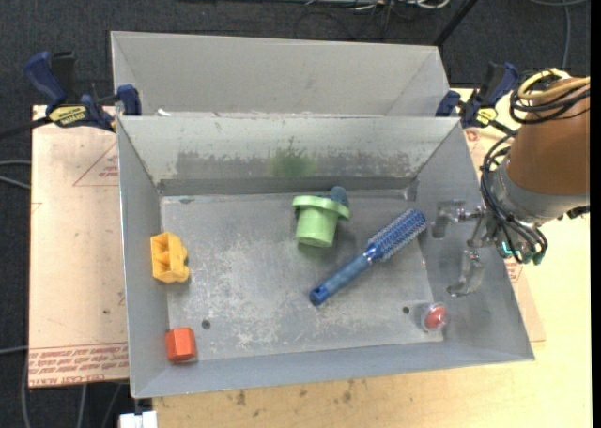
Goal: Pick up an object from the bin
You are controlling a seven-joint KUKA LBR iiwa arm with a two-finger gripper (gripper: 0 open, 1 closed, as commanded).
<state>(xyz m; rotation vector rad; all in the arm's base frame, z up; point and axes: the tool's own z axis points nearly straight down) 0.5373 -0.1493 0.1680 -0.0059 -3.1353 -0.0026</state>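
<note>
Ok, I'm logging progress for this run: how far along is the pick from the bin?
Done: nothing yet; the brush, green cup, yellow block, orange cube and small red ball all lie on the bin floor. In hand: the jaws stand open and empty at the right side, nearest the ball and the brush head. Left: closing on one thing and lifting it out.

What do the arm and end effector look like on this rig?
The wrist wears a rounded orange-brown cover. Black cables loop over its top and hang bundled beneath it. The end effector is bare silver metal with two slim fingers. I can't make out any markings.
</note>
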